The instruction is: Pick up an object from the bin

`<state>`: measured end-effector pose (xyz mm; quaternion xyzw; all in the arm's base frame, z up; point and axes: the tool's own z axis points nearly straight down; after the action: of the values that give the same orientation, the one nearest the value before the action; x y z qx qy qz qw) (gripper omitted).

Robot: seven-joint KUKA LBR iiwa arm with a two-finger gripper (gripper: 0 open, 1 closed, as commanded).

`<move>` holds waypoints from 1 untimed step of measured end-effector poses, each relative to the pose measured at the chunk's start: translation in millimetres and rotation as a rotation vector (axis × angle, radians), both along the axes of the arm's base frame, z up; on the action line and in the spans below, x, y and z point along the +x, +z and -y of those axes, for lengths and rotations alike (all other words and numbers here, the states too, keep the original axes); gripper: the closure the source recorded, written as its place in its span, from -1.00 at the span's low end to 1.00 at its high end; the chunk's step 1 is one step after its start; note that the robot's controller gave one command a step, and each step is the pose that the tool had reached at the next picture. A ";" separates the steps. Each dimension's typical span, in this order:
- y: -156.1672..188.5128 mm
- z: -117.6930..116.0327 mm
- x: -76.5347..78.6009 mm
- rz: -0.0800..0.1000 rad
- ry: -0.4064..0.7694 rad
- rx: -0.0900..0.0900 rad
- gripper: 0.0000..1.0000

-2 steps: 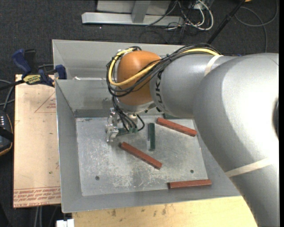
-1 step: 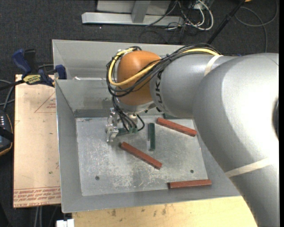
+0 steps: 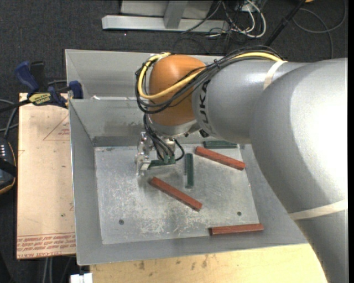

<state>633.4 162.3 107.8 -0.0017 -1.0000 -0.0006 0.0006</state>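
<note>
the gripper (image 3: 145, 161) hangs low over the bin (image 3: 83, 177) floor, near its middle toward the far wall, at the end of a short dark green bar (image 3: 165, 161), probably to grip it; how wide it stands i cannot tell. a red bar (image 3: 175, 193) lies just nearer the front edge.

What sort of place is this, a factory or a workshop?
Probably a robotics lab: a big grey robot arm reaches into a metal bin holding a few red sticks and green sticks, with loose cables trailing on the floor behind.
</note>
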 end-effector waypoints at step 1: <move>66.4 2.2 5.5 0.000 0.022 -0.001 1.00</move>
<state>638.9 160.1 174.3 0.0095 -1.0000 -0.0002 0.0008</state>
